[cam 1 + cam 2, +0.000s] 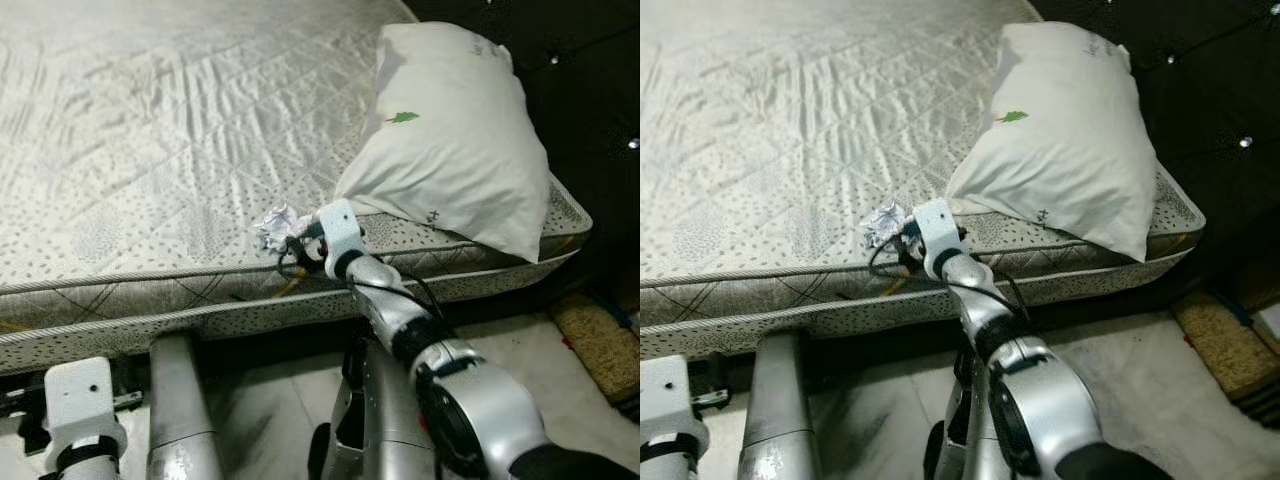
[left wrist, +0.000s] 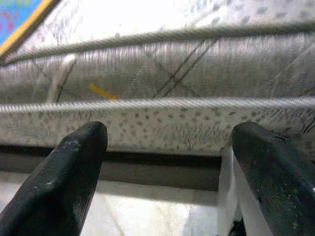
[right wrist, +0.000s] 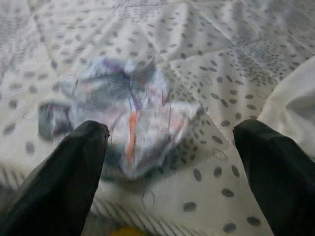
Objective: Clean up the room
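Reaching forward and up from the lower right, the robot's silver right arm (image 1: 440, 370) stretches toward the near edge of the bare quilted grey-white mattress (image 1: 150, 150), its white wrist block tilted leftward. The right gripper (image 3: 170, 147) hovers just short of a crumpled ball of white paper with blue and orange print (image 1: 278, 222), which lies on the mattress close to the near edge and just left of the lower corner of a plump white pillow with a small green mark (image 1: 450, 140). In the right wrist view the two black fingers (image 3: 74, 177) stand spread wide, one on each side of the paper wad, gripping nothing; whether they touch it cannot be told because the paper is blurred. The pillow leans on the mattress's near right corner, overhanging the edge slightly. Low on the left, the left arm (image 1: 80, 420) hangs near the pale floor (image 1: 570, 400), and the left gripper (image 2: 170, 162) points at the mattress's piped side, its fingers likewise parted and empty.
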Robot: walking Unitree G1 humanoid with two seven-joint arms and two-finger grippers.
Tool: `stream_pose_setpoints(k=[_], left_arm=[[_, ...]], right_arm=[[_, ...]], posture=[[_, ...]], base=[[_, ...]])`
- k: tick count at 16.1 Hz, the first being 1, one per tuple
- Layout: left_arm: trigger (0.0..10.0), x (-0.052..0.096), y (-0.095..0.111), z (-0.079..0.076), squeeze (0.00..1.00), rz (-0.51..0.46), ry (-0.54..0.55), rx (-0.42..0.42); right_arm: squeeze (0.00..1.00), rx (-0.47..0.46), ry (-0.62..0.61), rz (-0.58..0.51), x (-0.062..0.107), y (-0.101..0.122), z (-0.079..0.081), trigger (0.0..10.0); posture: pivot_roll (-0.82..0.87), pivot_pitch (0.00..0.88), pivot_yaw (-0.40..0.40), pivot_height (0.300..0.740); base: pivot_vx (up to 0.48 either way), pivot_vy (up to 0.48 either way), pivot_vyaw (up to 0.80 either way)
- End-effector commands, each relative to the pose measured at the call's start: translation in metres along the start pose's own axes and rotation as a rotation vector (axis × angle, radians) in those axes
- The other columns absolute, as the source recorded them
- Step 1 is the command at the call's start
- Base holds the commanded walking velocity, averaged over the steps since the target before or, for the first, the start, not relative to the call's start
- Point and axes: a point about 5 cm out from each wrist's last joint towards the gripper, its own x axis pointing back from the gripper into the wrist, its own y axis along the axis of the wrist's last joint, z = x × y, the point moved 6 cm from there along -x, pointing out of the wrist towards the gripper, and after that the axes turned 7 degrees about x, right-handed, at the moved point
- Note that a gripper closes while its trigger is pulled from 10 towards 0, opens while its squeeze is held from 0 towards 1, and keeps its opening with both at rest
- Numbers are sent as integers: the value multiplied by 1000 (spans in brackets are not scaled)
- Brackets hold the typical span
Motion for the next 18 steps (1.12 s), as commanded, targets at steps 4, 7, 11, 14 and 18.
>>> stream_pose_setpoints(k=[4, 7, 11, 14, 18], left_arm=[[10000, 9, 4, -6, 0, 0, -22, 12], [10000, 9, 4, -6, 0, 0, -23, 12], [10000, 5, 5, -11, 0, -4, -45, 8], [10000, 3, 6, -12, 0, -8, -48, 6], [10000, 0, 8, -14, 0, -16, -57, 6]], right_arm=[[0, -92, -18, 62, -6, 0, 6, 10000], [0, -111, -8, 68, -6, 0, 10, 10000], [0, -171, 101, 139, -4, -18, 48, 0], [0, -190, 120, 141, -3, -20, 53, 0], [0, -210, 133, 135, -3, -19, 51, 0]], posture=[[403, 194, -240, 486], [402, 193, -240, 486], [397, 181, -232, 486], [396, 173, -233, 486], [386, 164, -225, 486]], base=[[0, 0, 0], [0, 0, 0], [0, 0, 0], [0, 0, 0], [0, 0, 0]])
